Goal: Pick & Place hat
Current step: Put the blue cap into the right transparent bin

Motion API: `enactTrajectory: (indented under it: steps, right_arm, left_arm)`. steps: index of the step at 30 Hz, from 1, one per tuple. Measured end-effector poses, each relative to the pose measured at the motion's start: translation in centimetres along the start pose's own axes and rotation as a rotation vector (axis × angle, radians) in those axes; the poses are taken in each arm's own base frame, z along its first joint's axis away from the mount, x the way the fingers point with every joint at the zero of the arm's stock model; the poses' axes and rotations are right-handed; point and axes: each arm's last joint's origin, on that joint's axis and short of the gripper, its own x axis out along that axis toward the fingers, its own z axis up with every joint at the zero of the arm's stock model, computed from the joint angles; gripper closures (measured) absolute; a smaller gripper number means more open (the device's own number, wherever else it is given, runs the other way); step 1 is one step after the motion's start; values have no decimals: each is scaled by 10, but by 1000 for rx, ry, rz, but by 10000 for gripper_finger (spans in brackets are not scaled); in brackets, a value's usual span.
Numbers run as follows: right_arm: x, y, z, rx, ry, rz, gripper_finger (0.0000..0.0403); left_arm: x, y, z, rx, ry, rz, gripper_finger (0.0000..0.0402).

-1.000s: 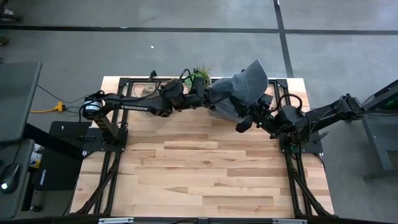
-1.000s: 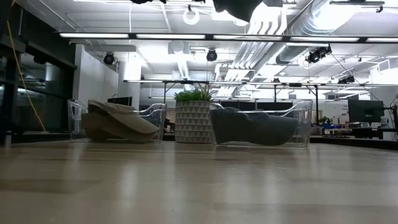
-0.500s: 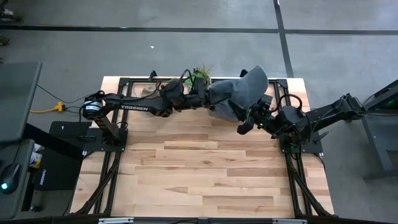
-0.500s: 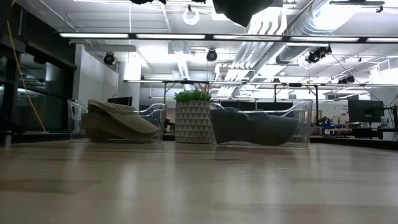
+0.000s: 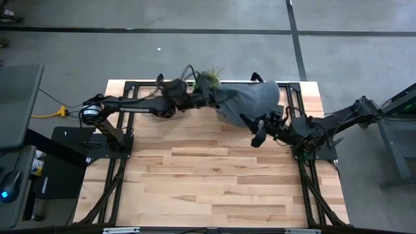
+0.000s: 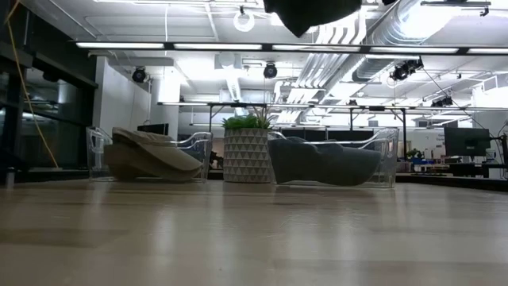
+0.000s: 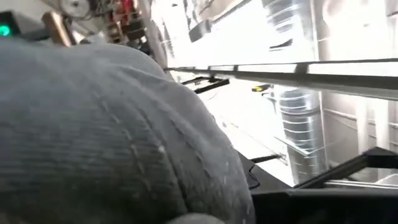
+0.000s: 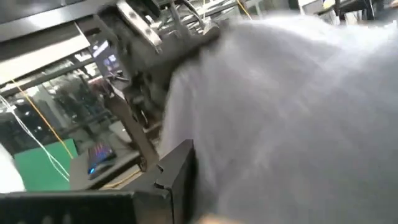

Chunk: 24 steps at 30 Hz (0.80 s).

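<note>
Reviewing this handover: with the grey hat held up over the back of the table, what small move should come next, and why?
Probably the left gripper, shut on the grey hat, should lower it toward the clear bin holding the tan hat. The right gripper looks to have let go and sits just in front of the hat, so it should back off first.

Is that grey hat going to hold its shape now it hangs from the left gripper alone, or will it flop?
Probably flops: the grey hat drapes in soft folds from the left gripper. It looks light, since one pinch carries it. The ribbed cloth looks grippy, so slipping seems unlikely. The right gripper is off it.
</note>
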Motion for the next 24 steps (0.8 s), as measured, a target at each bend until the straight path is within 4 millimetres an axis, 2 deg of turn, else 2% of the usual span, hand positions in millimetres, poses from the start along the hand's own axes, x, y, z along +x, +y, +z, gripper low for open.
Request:
enactTrajectory:
  steps: [11, 18, 24]
  right_arm:
    - [-3, -1, -11, 28, 100, 19, 267]
    - [-4, -3, -19, 129, 192, 30, 267]
    - [-5, -7, -25, 259, 258, -11, 267]
  left_arm:
    - [-12, -15, 15, 65, 39, 53, 401]
    - [-20, -22, 23, 123, 76, 93, 401]
    - [-35, -42, 36, 180, 127, 104, 401]
